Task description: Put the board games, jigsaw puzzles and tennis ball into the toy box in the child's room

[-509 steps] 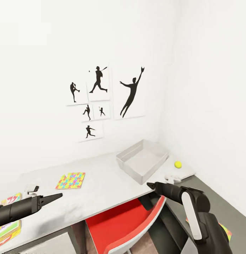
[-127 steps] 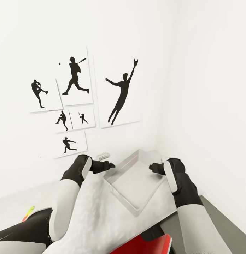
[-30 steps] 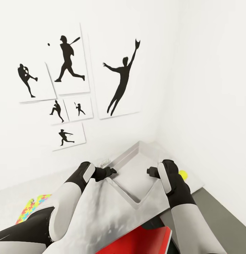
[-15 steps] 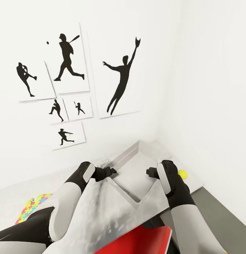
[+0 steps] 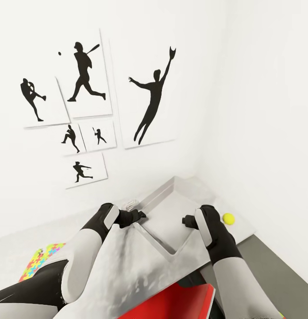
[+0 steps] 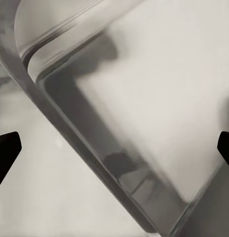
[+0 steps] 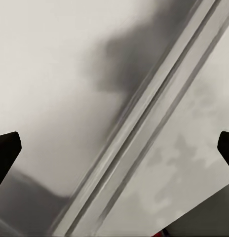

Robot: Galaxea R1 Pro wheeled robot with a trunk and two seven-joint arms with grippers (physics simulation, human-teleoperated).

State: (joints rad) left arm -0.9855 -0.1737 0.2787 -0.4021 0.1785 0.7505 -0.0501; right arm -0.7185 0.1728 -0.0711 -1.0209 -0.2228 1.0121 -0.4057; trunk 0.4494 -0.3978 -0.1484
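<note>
The light grey toy box (image 5: 165,221) stands near the table's (image 5: 140,261) far right corner, and the part of its floor I see is bare. My left gripper (image 5: 138,215) is at the box's left rim, and my right gripper (image 5: 186,220) hangs over its right rim. In the left wrist view the open left gripper (image 6: 114,148) straddles the rim (image 6: 55,113). The right gripper (image 7: 114,150) is open too, over the rim (image 7: 139,133). The tennis ball (image 5: 228,218) lies on the table just right of the box. A jigsaw puzzle (image 5: 39,261) lies at the far left, partly behind my left arm.
A red chair (image 5: 180,301) sits under the table's near edge. A small white item (image 5: 131,204) lies behind the left gripper by the wall. Black sports prints (image 5: 149,97) hang above. The right wall closes in beside the ball.
My right gripper has drifted slightly down and toward me along the box's right rim, uncovering more of the ball. The left arm and the box have not moved.
</note>
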